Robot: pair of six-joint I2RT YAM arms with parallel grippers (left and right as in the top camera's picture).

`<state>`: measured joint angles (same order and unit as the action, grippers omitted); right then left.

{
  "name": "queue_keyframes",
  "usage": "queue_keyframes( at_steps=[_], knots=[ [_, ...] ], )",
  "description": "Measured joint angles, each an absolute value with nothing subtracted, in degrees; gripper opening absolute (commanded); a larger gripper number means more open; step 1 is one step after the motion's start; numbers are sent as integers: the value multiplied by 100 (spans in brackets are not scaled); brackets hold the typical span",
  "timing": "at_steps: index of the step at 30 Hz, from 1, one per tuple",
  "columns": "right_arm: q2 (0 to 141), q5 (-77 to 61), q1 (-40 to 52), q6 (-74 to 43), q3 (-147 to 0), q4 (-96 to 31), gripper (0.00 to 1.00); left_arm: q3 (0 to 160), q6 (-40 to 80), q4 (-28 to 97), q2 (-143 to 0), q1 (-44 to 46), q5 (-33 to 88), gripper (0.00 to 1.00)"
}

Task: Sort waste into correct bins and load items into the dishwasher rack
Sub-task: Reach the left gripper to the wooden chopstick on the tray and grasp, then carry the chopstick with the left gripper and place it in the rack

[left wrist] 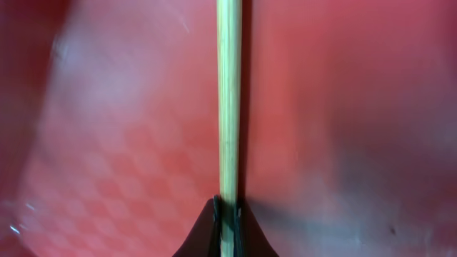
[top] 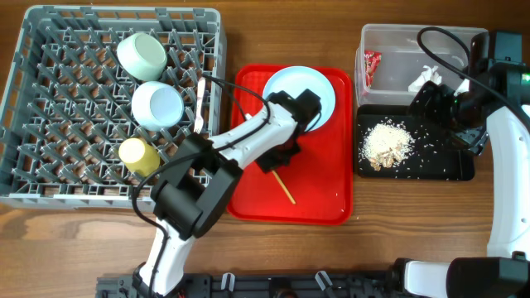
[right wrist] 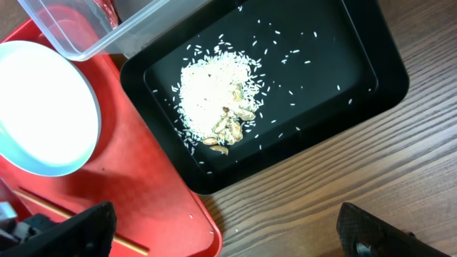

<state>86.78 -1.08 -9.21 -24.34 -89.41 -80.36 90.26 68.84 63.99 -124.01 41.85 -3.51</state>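
1. The left tool (left wrist: 227,227) is pinched narrow on a thin, pale, round wooden stick (left wrist: 229,93), which runs straight out from between its tips. I cannot tell whether the stick is clear of the surface.
2. Beneath it lies the glossy red rectangular plastic serving tray (top: 323,199). It is faintly chequered and looks slick, so a dropped stick would likely roll.
3. The step seems to be taking the stick off the tray. The hold looks close to the middle, but the free ends may swing. It is best to squeeze firmly, rise straight and slowly, and clear the round white plate (top: 323,91) just beyond the tool before turning.
4. Left of the tray, the large grey plastic pegged rack (top: 50,165) holds a pale green shallow bowl (top: 142,55), a small white bowl (top: 157,105) and a small yellow cup (top: 139,155).
5. Right of the tray, the clear plastic tub (top: 397,37) holds a red snack wrapper (top: 372,64) and crumpled white paper (top: 425,76). Nearer, the shallow black tray (right wrist: 343,64) holds loose white grains (right wrist: 207,86) and beige food scraps (right wrist: 230,125).
6. The right tool (right wrist: 228,230) hangs above these bins on the wooden tabletop (right wrist: 400,164), spread wide and holding nothing.
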Motion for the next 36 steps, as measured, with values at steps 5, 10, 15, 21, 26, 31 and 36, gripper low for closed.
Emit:
queue_keyframes(
  at_steps=[5,10,15,21,26,31,36],
  knots=[
    [8678,-108,-921,-2418,-8941,-8040,100,8914,5929,6335,-11690,4069,-1011,4],
    [8678,-108,-921,-2416,-8941,-8038,100,8914,4580,6298,-10626,3907,-1455,4],
    [8678,-108,-921,-2412,-8941,-8040,100,8912,3601,6222,-9935,3083,-1592,4],
    [8678,-108,-921,-2394,-8941,-8044,100,8912,2228,5835,-9642,1992,-1577,4],
    [8678,-108,-921,-2394,-8941,-8058,100,8912,1149,5474,-9649,1385,-991,4],
    [8678,-108,-921,-2394,-8941,-8058,100,8912,784,5454,-9885,1184,-491,4],
    [8678,-108,-921,-2394,-8941,-8079,100,8912,729,5454,-10453,1184,-246,4]
  ],
)
